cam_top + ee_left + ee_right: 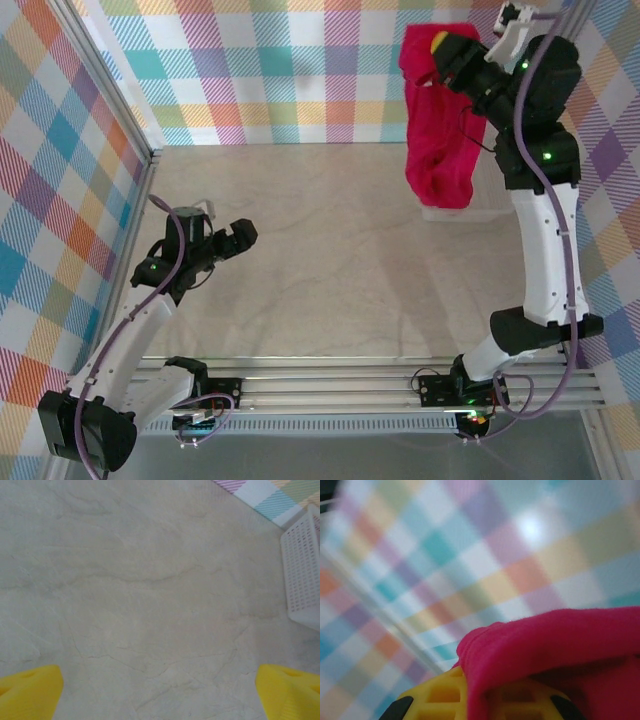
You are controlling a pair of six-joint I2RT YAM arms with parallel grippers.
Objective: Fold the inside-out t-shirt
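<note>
Top external: t-shirt (437,140) dangles from right gripper (441,44), hem above basket (492,214)

No words, labels, brand marks, numbers or signs can be read anywhere: not on the fabric, the arms or the checked walls.

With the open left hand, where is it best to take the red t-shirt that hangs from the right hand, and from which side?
Probably grip the lowest bunched edge of the t-shirt, coming from its left side. It hangs as one loose bundle from the shut right hand, so the bottom is free, and the open left hand is on that side.
</note>
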